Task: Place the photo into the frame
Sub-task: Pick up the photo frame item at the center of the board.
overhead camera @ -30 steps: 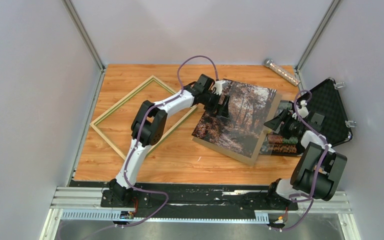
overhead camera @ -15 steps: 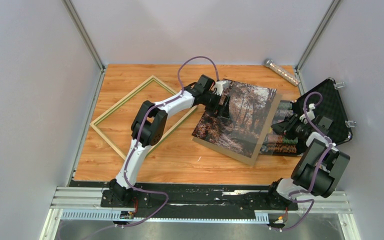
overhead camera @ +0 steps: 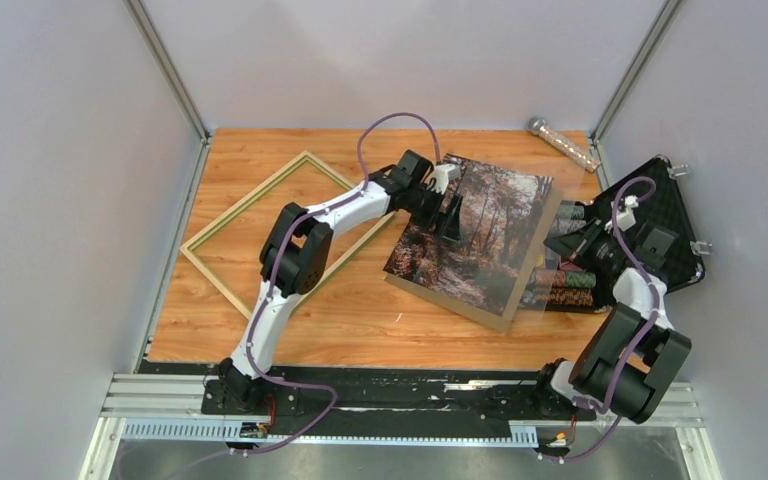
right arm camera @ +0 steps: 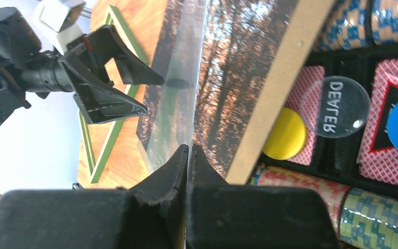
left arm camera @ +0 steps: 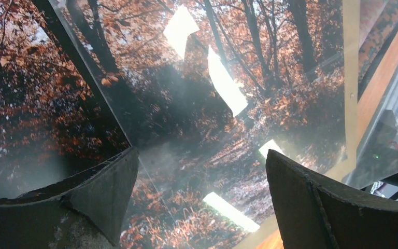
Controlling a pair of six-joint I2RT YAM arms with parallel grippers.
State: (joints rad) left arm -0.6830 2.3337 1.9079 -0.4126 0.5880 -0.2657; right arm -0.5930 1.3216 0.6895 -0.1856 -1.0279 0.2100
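Your right gripper point(right arm camera: 188, 151) pinches a thin clear pane point(right arm camera: 180, 93) by its edge, over the glossy rectangular photo point(overhead camera: 490, 240); left gripper point(left arm camera: 201, 161) spread wide.

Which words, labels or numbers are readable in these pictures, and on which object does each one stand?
"DEALER": on the clear round disc lying in the black case, turned sideways in the right wrist view.
The poker chips: only coloured patterns, no figures readable.
The photo, the frame and the clear sheet pinched by the right hand: no text.
Top view: everything too small to read.
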